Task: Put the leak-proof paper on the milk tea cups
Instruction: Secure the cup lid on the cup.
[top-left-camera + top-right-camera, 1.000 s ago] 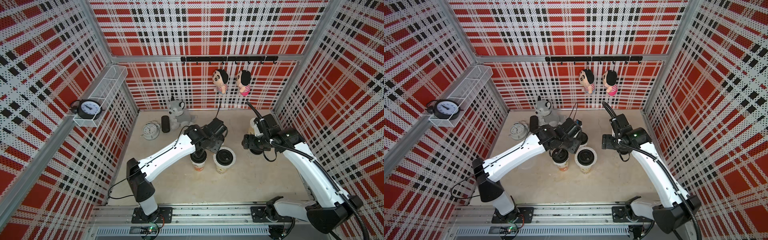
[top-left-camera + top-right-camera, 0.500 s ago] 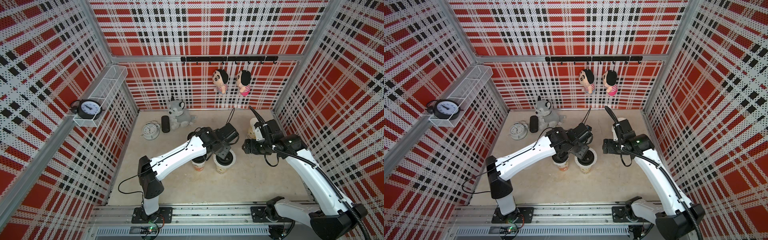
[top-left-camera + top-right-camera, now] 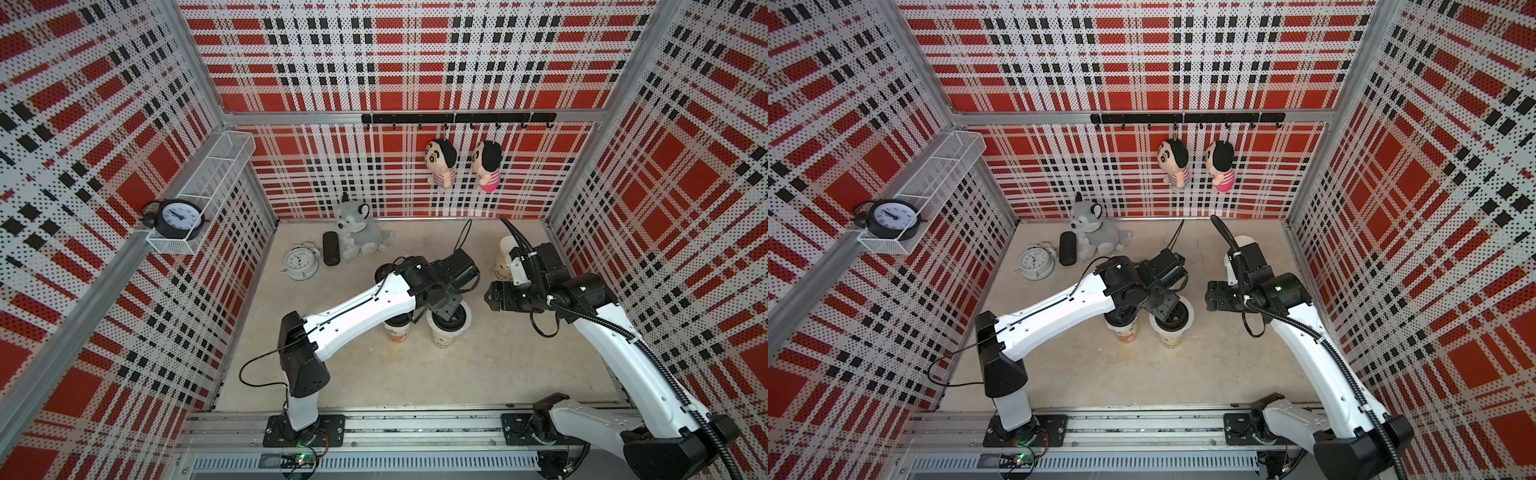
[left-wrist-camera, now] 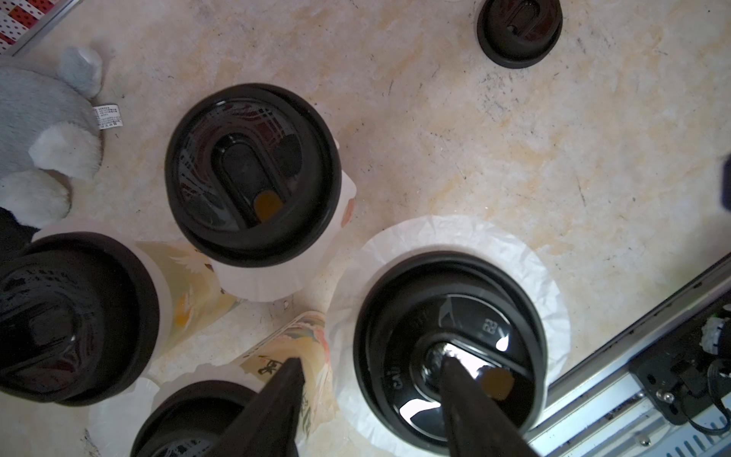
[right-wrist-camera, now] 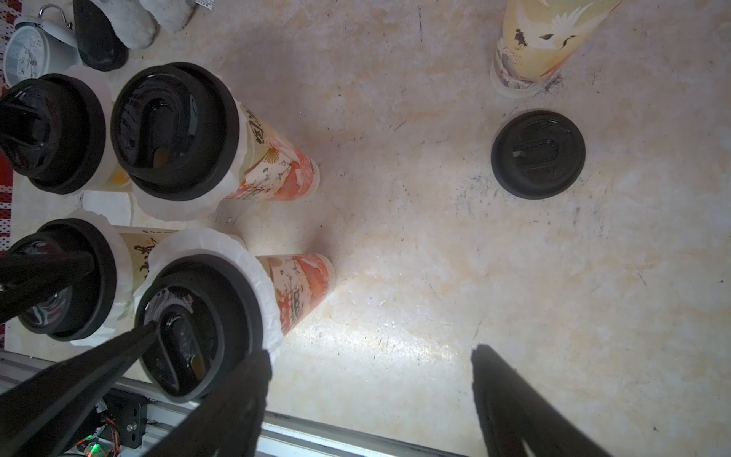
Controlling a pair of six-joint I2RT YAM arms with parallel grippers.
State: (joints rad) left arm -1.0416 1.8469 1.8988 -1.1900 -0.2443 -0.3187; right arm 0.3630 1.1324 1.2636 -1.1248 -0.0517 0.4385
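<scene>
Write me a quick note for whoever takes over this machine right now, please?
Left gripper: open, one fingertip on the black lid of the milk tea cup by the rail.
Right gripper: open, empty, above bare table.
Done: four clustered cups have leak-proof paper under lids.
To do: the fifth cup stands apart, unlidded, paper unclear; a loose lid lies beside it.

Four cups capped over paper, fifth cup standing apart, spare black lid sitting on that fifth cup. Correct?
Not quite. The spare black lid lies flat on the table, apart from the fifth cup, not on it. The right wrist view shows this. The rest stands.
</scene>
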